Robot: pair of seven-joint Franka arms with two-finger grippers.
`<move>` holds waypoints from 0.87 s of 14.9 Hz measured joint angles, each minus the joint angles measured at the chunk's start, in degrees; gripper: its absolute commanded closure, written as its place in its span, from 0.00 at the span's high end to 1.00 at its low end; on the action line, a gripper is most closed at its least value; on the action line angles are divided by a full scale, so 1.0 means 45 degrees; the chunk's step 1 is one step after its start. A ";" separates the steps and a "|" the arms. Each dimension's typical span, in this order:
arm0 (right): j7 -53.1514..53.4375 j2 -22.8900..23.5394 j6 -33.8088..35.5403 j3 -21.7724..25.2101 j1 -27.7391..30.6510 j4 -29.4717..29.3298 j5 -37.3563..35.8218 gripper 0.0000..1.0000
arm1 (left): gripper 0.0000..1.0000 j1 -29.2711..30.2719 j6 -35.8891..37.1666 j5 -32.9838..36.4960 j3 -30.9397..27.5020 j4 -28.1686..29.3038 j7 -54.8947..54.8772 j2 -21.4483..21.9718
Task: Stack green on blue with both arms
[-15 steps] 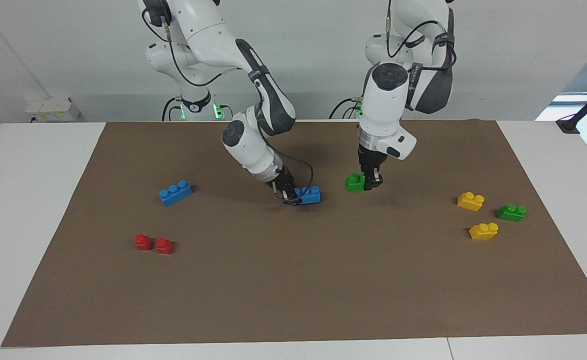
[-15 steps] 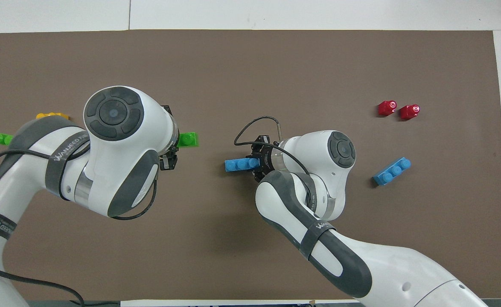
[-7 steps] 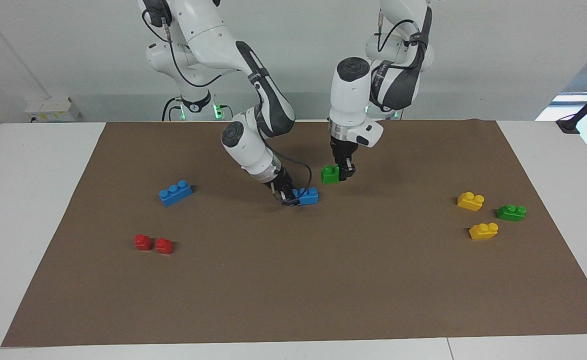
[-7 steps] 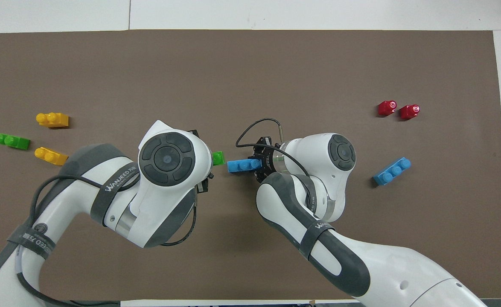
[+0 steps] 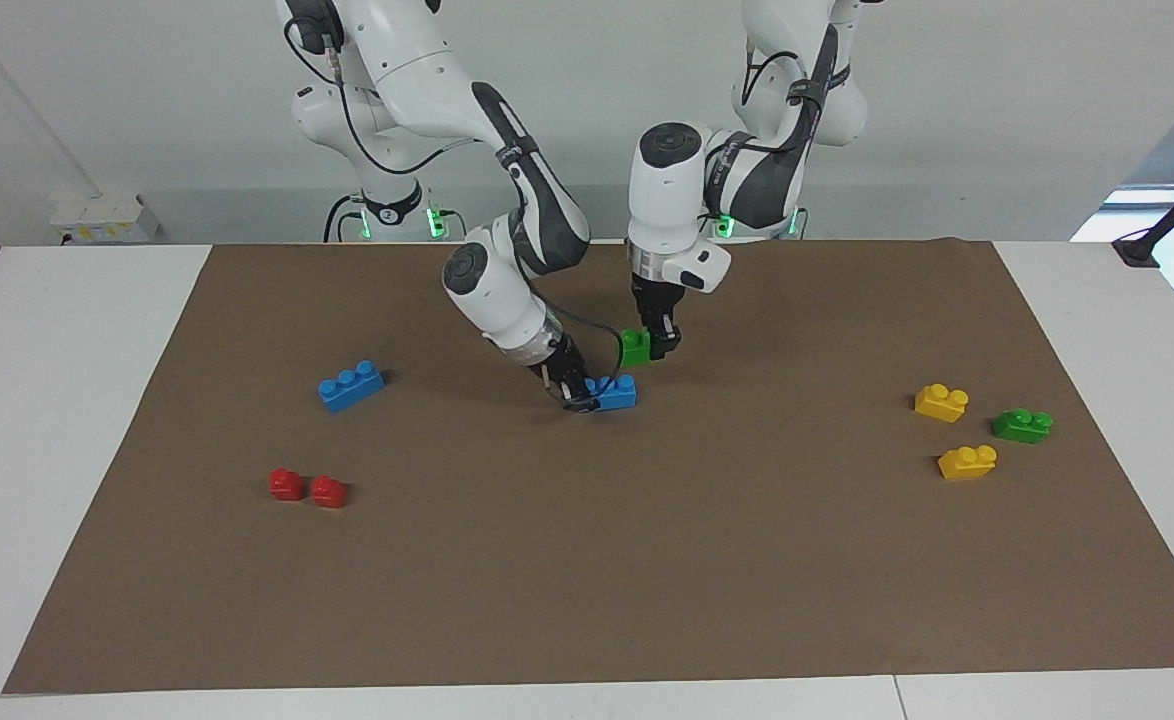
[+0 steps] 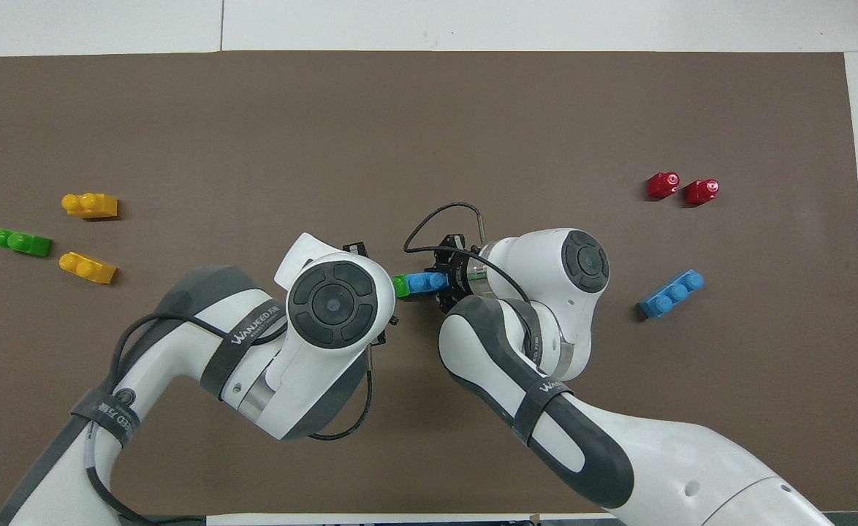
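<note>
You have the left gripper (image 5: pixel 659 343) clamped on the small bright-green two-stud plastic brick (image 5: pixel 634 346), carried in the air just above one end of the sky-blue three-stud plastic brick (image 5: pixel 617 391). That blue brick sits on the brown mat (image 5: pixel 587 560), pinched at its other end by the right gripper (image 5: pixel 575 392), whose wrist leans in at a slant.

Watch the alignment first. In the overhead view the green brick (image 6: pixel 400 286) overlaps only the tip of the blue one (image 6: pixel 426 281), so if you press down now, the green brick's sockets may miss the studs and it could tip or slide off.

Pressing on the free end may also lever the blue brick up, since the right gripper (image 6: pixel 445 283) holds only the other end, and the brick could twist in that grip.

The two grippers are close together. Shift the left gripper much further along the blue brick and its fingers may strike the right gripper or its looping black cable (image 6: pixel 429 219).
</note>
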State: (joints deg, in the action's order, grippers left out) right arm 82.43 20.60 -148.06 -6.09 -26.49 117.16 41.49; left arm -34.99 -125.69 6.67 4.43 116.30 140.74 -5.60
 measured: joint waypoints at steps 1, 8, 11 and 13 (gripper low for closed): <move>0.0000 0.0000 -0.0001 0.0000 0.0000 0.0000 0.0001 0.00 | 0.00 -0.0042 -0.0192 0.0171 0.0004 0.0001 0.0140 -0.0103; 0.0000 -0.0001 -0.0009 0.0000 0.0000 0.0005 0.0009 0.00 | 0.00 -0.0174 -0.1115 0.0841 -0.0002 0.0005 0.0782 -0.0888; 0.0000 -0.0001 -0.0010 0.0000 0.0000 0.0005 0.0009 0.00 | 0.00 -0.0179 -0.1190 0.0956 0.0001 0.0005 0.0923 -0.1029; 0.0000 0.0002 -0.0022 0.0000 0.0000 0.0009 0.0012 0.00 | 0.00 -0.0213 -0.1352 0.1168 0.0007 -0.0007 0.1069 -0.1198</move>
State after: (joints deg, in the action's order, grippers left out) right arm 82.43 20.61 -148.16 -6.09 -26.49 117.20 41.55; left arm -35.95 -131.78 11.93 4.46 116.27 145.55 -10.99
